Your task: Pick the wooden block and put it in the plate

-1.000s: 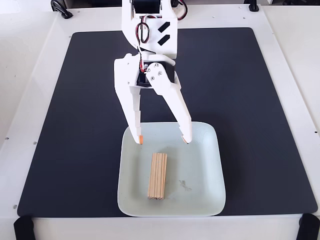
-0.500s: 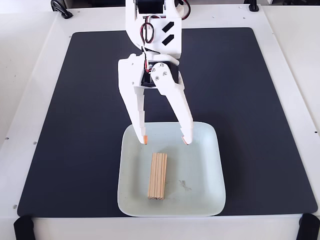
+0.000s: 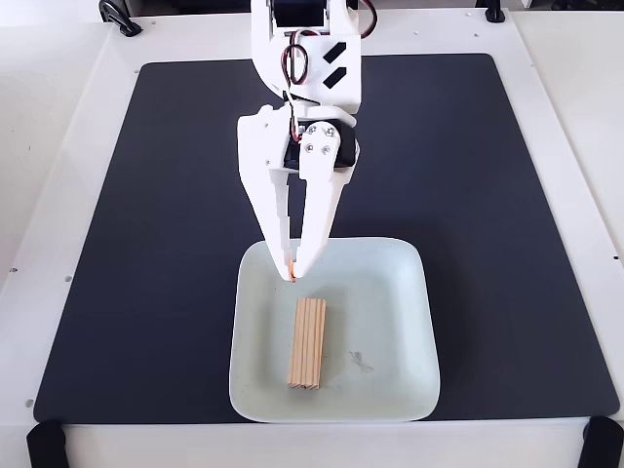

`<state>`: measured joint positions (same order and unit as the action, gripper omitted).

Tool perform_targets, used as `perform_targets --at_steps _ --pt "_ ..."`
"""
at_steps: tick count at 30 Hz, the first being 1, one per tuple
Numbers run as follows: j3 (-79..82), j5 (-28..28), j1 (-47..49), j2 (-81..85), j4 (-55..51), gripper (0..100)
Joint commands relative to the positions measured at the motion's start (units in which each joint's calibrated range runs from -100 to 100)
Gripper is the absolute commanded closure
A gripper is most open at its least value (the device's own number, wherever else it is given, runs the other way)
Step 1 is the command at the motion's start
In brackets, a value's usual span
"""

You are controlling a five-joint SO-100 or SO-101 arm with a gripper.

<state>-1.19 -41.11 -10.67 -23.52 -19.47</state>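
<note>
The wooden block [image 3: 307,343] is a small light-tan bar with lengthwise grain. It lies flat inside the plate [image 3: 405,322], a large pale mint-white square plate with rounded corners at the front of the mat. A faint scuff [image 3: 359,361] shows right of the block. My white gripper [image 3: 294,273] hangs over the plate's far edge, just beyond the block's far end. Its fingertips sit close together, nearly touching, with nothing between them. It is apart from the block.
The plate rests on a black mat [image 3: 146,244] on a white table [image 3: 58,117]. Black clamps [image 3: 44,444] sit at the front corners of the table. The arm's body [image 3: 307,58] rises from the back middle.
</note>
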Motion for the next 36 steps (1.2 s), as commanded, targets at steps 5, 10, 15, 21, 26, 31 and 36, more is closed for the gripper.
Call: perform_targets --at_steps 5,10,15,21,26,31,36 --pt "4.7 -0.2 -0.6 3.9 0.9 99" --pt "16.1 -0.2 0.5 14.5 0.9 99" --pt "31.0 -0.3 4.0 28.6 0.9 99" --pt "48.5 -0.3 7.5 46.1 0.9 99" --pt "62.2 -0.3 10.7 60.7 0.9 99" --pt "75.8 -0.3 14.1 76.6 0.9 99" --pt "89.0 -0.3 16.2 93.4 0.9 99"
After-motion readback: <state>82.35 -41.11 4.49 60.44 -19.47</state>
